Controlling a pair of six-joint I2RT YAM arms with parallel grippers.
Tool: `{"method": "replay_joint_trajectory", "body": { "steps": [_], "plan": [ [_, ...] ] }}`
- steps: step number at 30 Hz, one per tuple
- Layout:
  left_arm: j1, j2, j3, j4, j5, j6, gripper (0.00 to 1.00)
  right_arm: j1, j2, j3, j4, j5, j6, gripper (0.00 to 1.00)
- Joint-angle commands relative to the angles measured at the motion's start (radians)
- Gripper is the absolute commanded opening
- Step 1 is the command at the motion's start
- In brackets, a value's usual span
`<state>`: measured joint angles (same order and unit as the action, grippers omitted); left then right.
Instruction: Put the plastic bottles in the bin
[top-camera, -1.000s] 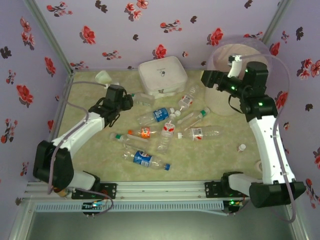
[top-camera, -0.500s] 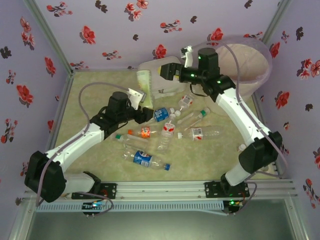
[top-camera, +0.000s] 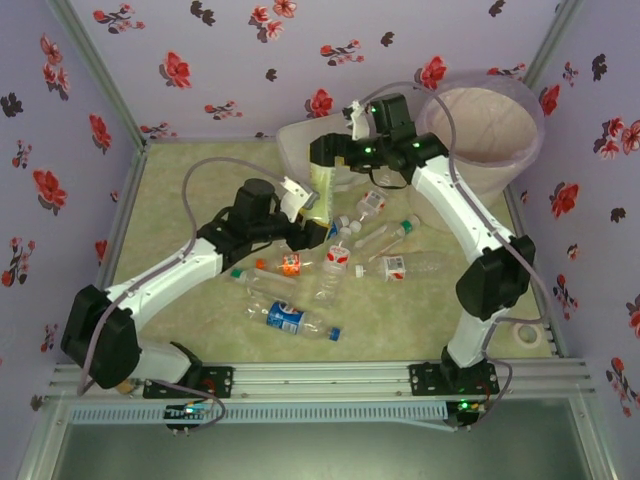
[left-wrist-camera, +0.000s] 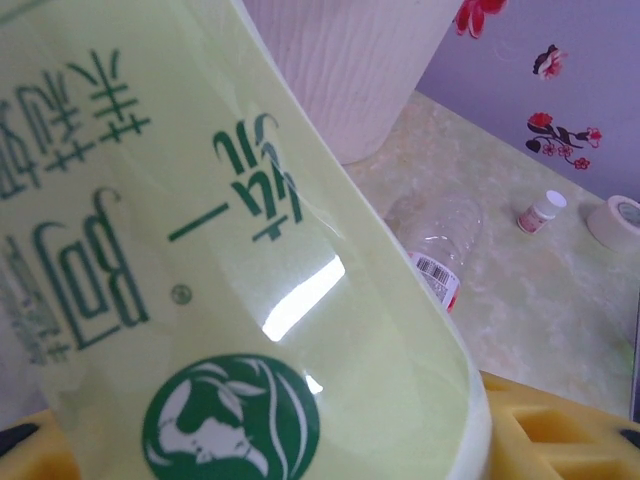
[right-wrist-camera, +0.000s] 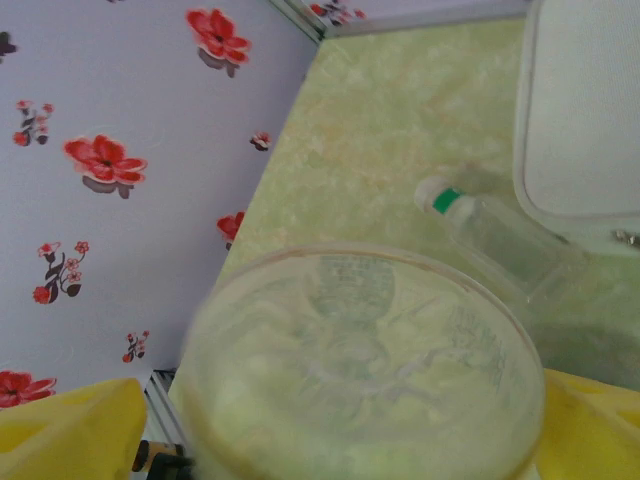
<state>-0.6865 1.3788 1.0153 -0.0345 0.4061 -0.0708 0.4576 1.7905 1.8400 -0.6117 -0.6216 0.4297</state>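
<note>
- Left gripper (top-camera: 306, 212) clamped on a raised pale green container (top-camera: 320, 188).
- Right gripper (top-camera: 328, 152) straddles the container's end, fingers parted.
- Plastic bottles (top-camera: 335, 262) lie on the table (top-camera: 180, 200) beneath both grippers.
- Bin (top-camera: 480, 130) stands well right of them.

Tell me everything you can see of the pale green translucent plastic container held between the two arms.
The pale green translucent plastic container is smooth and glossy, printed with green Chinese characters and a round green logo of a woman's head. It is held off the table, clamped in the left gripper between yellow pads. The right gripper straddles its round end, a gap showing beside one finger.
</note>
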Motion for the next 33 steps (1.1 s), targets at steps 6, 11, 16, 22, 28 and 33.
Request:
{"method": "replay_joint_trajectory", "body": {
  "steps": [6,11,16,22,28,33],
  "plan": [
    [-0.008,0.065,0.071,-0.007,-0.018,0.032,0.00,-0.053,-0.030,-0.027,-0.003,0.001,-0.001,0.61],
    [-0.008,0.072,0.079,-0.007,-0.039,0.063,0.26,-0.068,-0.043,-0.017,-0.004,0.019,-0.009,0.50],
    [-0.008,0.037,0.055,-0.021,-0.128,0.074,1.00,-0.118,-0.081,0.076,-0.050,0.082,-0.048,0.42],
    [0.008,-0.029,-0.002,-0.023,-0.242,0.045,1.00,-0.243,-0.182,0.162,-0.058,0.253,-0.127,0.28],
    [0.036,-0.023,-0.014,-0.025,-0.313,-0.047,1.00,-0.425,-0.248,0.224,0.003,0.349,-0.185,0.15],
    [0.039,-0.005,-0.006,-0.022,-0.314,-0.061,1.00,-0.505,-0.260,0.237,0.021,0.548,-0.320,0.06]
  ]
}}
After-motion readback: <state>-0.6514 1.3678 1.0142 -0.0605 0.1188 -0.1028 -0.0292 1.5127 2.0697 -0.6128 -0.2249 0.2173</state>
